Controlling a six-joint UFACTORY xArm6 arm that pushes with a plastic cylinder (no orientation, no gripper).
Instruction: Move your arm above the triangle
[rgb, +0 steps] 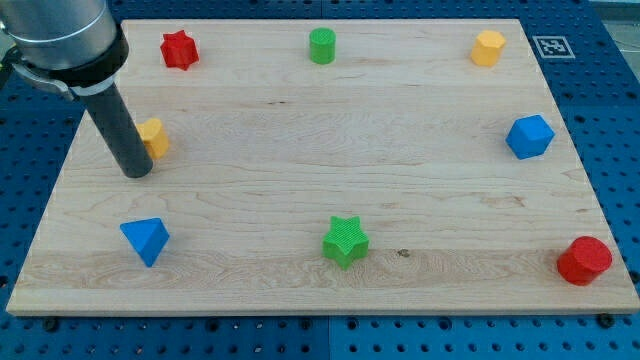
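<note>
A blue triangle block (146, 239) lies near the view's bottom left of the wooden board (300, 150). My dark rod comes down from the view's top left and my tip (136, 172) rests on the board above the triangle, about a block's width away from it. The tip is just to the lower left of a yellow block (154, 137), which the rod partly hides; I cannot tell if they touch.
A red star (179, 49) lies at the top left, a green cylinder (322, 45) at top centre, a yellow block (488, 47) at top right. A blue block (529, 136) lies at right, a red block (584, 260) at bottom right, a green star (346, 241) at bottom centre.
</note>
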